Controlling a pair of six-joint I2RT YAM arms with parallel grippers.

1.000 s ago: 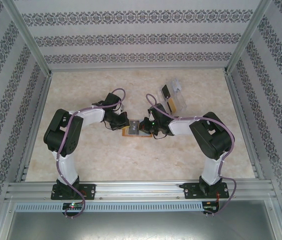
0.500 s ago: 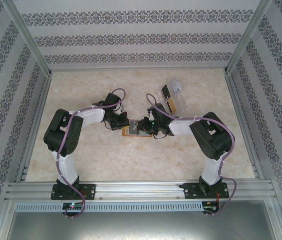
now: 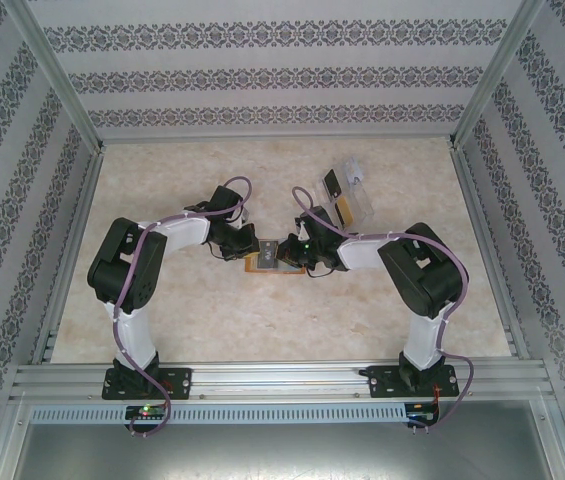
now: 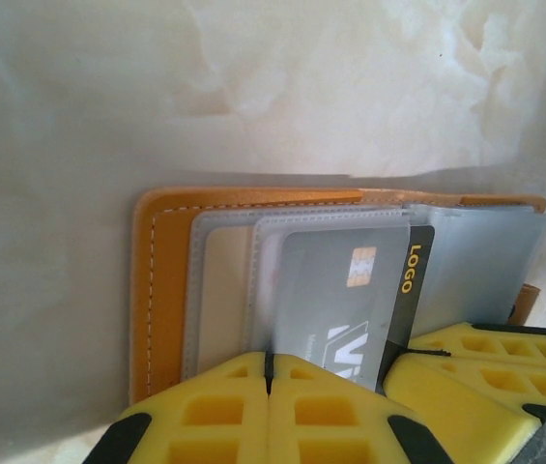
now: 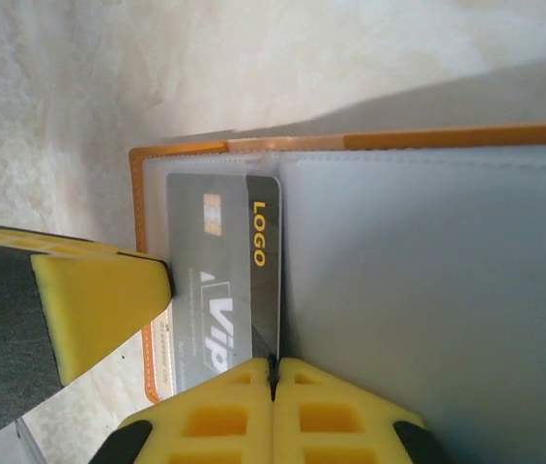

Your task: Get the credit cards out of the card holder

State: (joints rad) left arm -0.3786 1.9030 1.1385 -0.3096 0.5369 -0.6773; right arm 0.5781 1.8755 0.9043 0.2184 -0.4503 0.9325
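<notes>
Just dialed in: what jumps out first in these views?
The open orange card holder at mid-table, with the left gripper and right gripper meeting over it, jaws shut. A grey VIP card pokes from its clear pocket; a clear tray with cards lies beyond, right.

Beige marbled table (image 3: 212, 310). Clear plastic tray (image 3: 364, 203) at 1 o'clock from table centre, set at angle. Patterned wallpaper walls (image 3: 282, 75) at 9, 12 and 3 o'clock. Aluminium rail (image 3: 282, 378) along 6 o'clock edge.
</notes>
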